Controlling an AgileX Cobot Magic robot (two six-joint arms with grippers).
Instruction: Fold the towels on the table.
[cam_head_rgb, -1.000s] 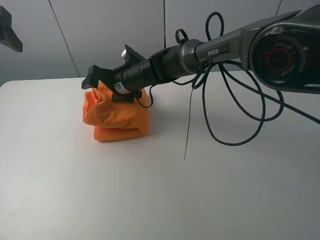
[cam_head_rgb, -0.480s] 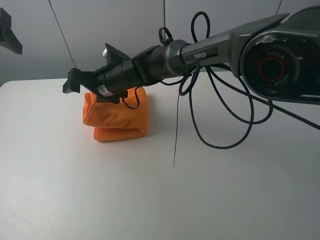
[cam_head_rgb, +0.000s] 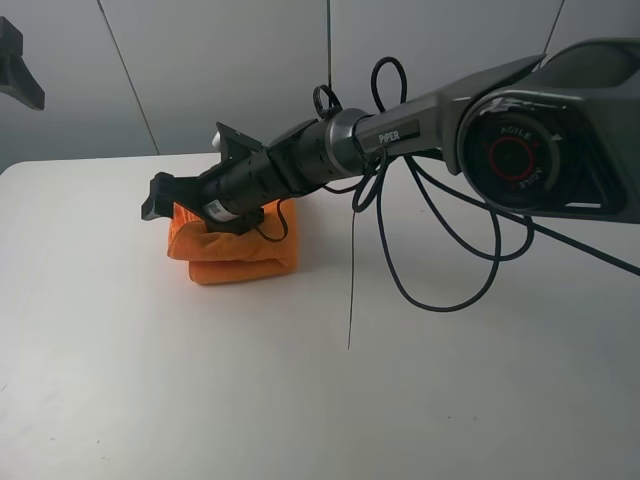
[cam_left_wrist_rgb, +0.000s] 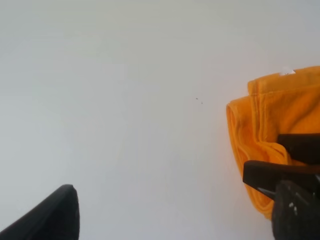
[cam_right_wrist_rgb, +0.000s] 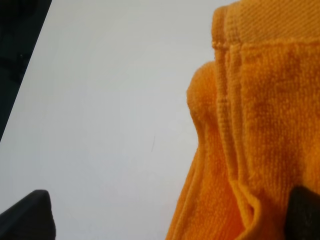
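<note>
Towel: orange, folded, bunched, near surface far-left corner.
Right claw: spread wide, over towel, perhaps touching.
Left claw: spread wide, empty.

Towel: bright orange, uniform, no pattern; small white label at one corner. Bench: plain white, matte. Right arm: black and dark grey, red ring at joint. Cables: black.

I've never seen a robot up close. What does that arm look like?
The right arm is a dark grey tube marked "PIPER" in white, with a round joint ringed in red. Loose black cables loop off it. Its gripper is black with blocky fingers.
</note>
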